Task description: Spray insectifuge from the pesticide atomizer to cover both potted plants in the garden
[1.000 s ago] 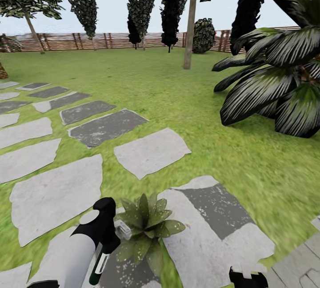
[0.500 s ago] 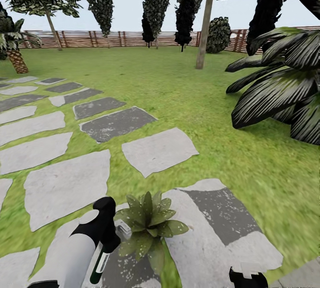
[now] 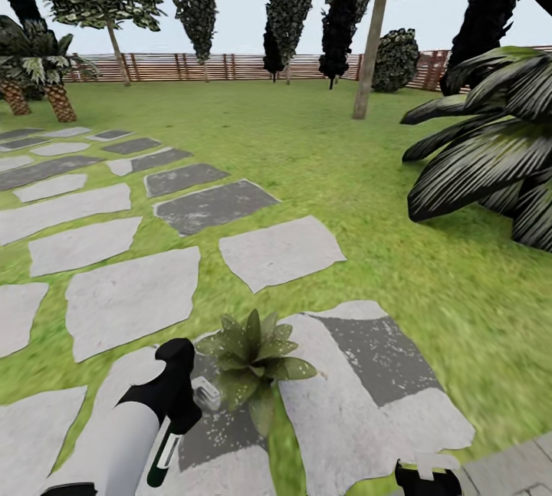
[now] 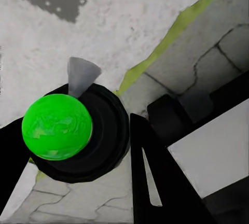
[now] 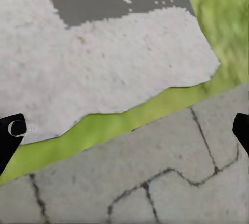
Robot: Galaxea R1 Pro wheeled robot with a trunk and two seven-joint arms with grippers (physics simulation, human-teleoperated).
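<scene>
One potted plant is seen low in the head view, a small rosette of pointed green leaves sat right on the pale stepping stones, pot basically hidden under the leaves. The pesticide atomizer is held in the left gripper: a dark green bottle with a white label is hanging down below the black gripper, and a pale clear nozzle bit is poking out toward the plant, just beside its nearest leaves. In the left wrist view the atomizer is seen from above as a bright green rounded cap on a black round collar with a grey cone-shaped nozzle, and the left gripper is clamped around it, one black finger pressed against the collar. The left arm is stretched forward and low, white forearm with black wrist. The right gripper is parked at the bottom edge, over the seam between stone and grey paving; in the right wrist view its two black fingertips are spread wide apart, nothing held between them. Further off, green lawn is spread out, a big dark palm-like plant is crowding the right side, a thin tree trunk is standing mid-lawn, and a brown slatted fence is run along the back.
</scene>
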